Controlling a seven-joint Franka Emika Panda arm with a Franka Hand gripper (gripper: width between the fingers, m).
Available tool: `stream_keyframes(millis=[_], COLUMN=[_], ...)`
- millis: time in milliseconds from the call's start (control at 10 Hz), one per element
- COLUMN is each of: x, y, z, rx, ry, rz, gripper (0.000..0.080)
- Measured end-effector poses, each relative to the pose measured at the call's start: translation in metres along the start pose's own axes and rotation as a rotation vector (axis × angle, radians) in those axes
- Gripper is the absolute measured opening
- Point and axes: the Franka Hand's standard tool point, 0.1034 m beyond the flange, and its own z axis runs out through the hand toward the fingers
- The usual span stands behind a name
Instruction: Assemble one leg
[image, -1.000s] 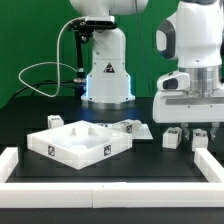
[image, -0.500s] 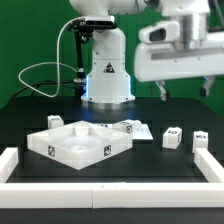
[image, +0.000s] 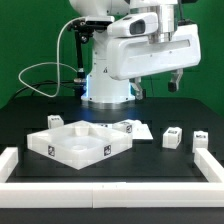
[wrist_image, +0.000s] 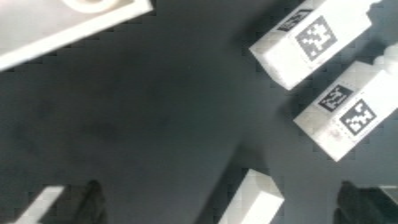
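Observation:
Two legs, small white tagged blocks (image: 172, 138) (image: 199, 138), lie side by side on the black table at the exterior view's right. They also show in the wrist view (wrist_image: 302, 45) (wrist_image: 356, 110). A third tagged block (image: 55, 121) sits at the far left corner of the large white rimmed panel (image: 85, 152). My gripper (image: 157, 85) is raised high above the table, tilted, between the panel and the legs. It is open and empty; in the wrist view (wrist_image: 222, 200) its dark fingers (wrist_image: 68, 205) stand wide apart over bare table.
The marker board (image: 135, 130) lies behind the panel. White rails border the table at the front (image: 100, 190), left (image: 10, 160) and right (image: 210, 165). A white bar (wrist_image: 258, 200) shows between the fingers in the wrist view. The robot base (image: 105, 75) stands at the back.
The gripper was low, just over the two legs on the right. It has risen and swung toward the exterior view's left, tilting. Both legs stay on the table.

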Motion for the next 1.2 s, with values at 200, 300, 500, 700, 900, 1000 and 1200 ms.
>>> stream_keyframes(millis=[200, 300, 500, 700, 900, 1000, 1200], x=[-0.002, -0.013, -0.017, -0.031, -0.026, -0.028, -0.044], y=[0.003, 0.025, 0.078, 0.113, 0.108, 0.109, 0.134], z=[0.001, 0.004, -0.001, 0.015, 0.013, 0.015, 0.027], rx=[0.001, 0.010, -0.038, -0.027, -0.032, -0.031, -0.041], ry=[-0.003, -0.028, -0.063, -0.052, -0.052, -0.054, -0.058], rz=[0.001, -0.069, -0.086, -0.110, -0.112, -0.109, -0.243], gripper=[0.0649, 0.0649, 0.0649, 0.0649, 0.0649, 0.0649, 0.0649])
